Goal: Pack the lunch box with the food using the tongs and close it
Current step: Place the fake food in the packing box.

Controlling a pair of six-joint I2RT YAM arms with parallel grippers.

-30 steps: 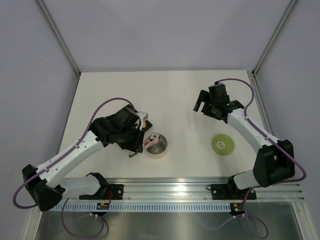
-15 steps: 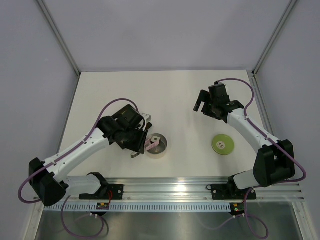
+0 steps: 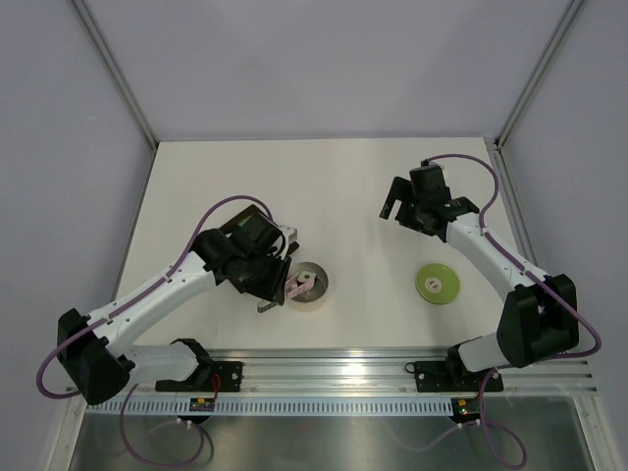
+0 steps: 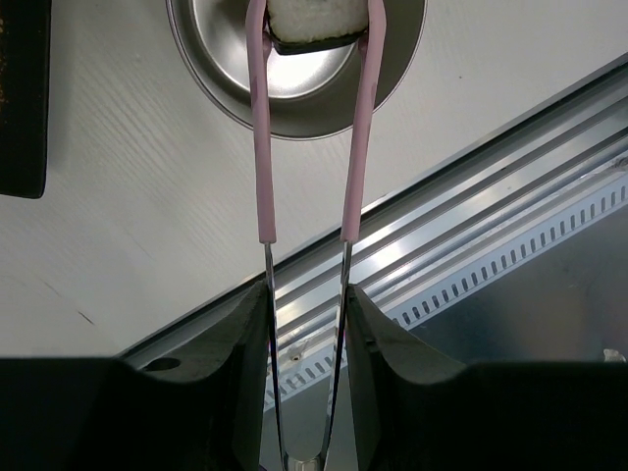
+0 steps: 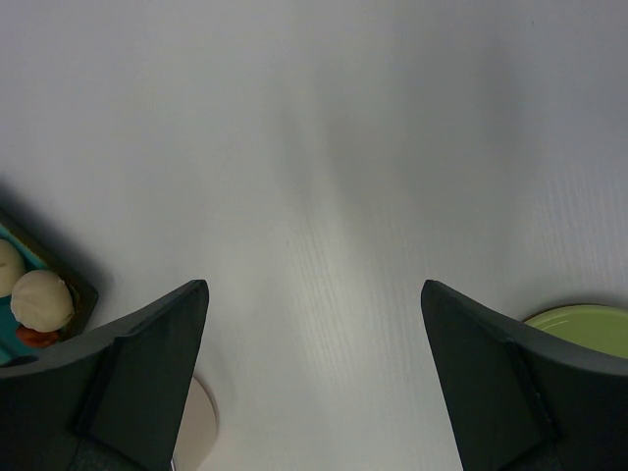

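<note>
Two claws, two jobs: my left gripper (image 4: 306,294) was squeezed partway closed on the tongs (image 4: 262,147), whose pink tips pinched a white cube (image 4: 312,18) over the steel lunch box (image 4: 221,69). My right gripper (image 5: 312,289) hung spread wide, holding nothing, near the green lid (image 3: 438,285).

Overhead camera sits high at the near side, wide, looking down on the whole bench (image 3: 343,186). Left wrist camera peers along its fingers (image 4: 216,392), tight on the lunch box (image 4: 211,69), which the overhead also shows. Right wrist camera faces down, close to the bench, clipping the green lid (image 5: 584,329), another overlap with overhead.
</note>
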